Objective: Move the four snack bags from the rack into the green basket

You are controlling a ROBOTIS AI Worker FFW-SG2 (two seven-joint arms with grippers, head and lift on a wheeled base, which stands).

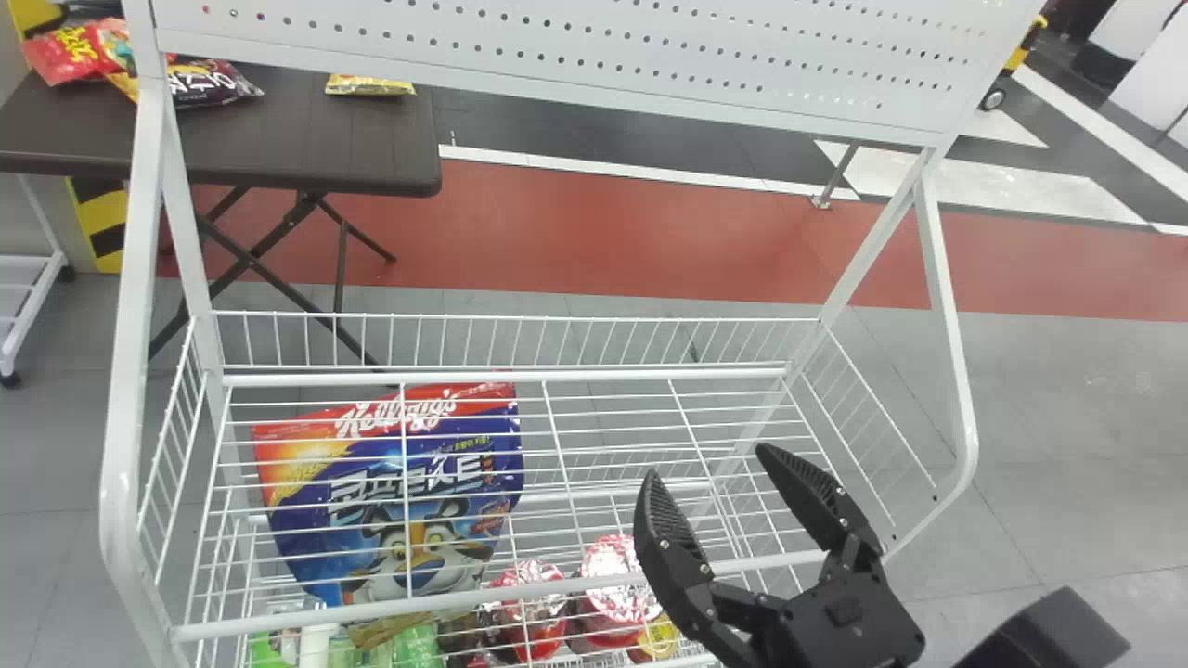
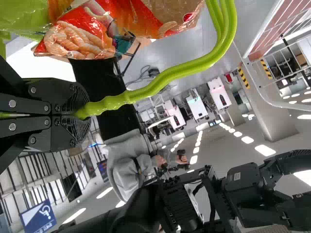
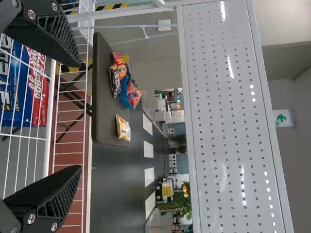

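Note:
In the head view my right gripper (image 1: pixel 710 464) stands open over the right half of the white wire rack (image 1: pixel 501 376), with nothing between its fingers. The right wrist view shows the same gripper (image 3: pixel 80 116) with its two fingers wide apart. My left gripper (image 2: pixel 82 111) is shut on the green basket's handle (image 2: pixel 170 77) in the left wrist view. Beside that handle are an orange-red snack bag (image 2: pixel 80 41) and a green bag (image 2: pixel 22 17). A large blue and red bag (image 1: pixel 371 501) lies beneath the rack's upper wires.
Red foil-topped cups (image 1: pixel 617 580) sit low in the rack near its front. Behind, a dark folding table (image 1: pixel 306 139) bears several snack packets (image 1: pixel 209 83). A white perforated panel (image 1: pixel 557 56) spans the rack's back, and white posts (image 1: pixel 135 371) rise at its sides.

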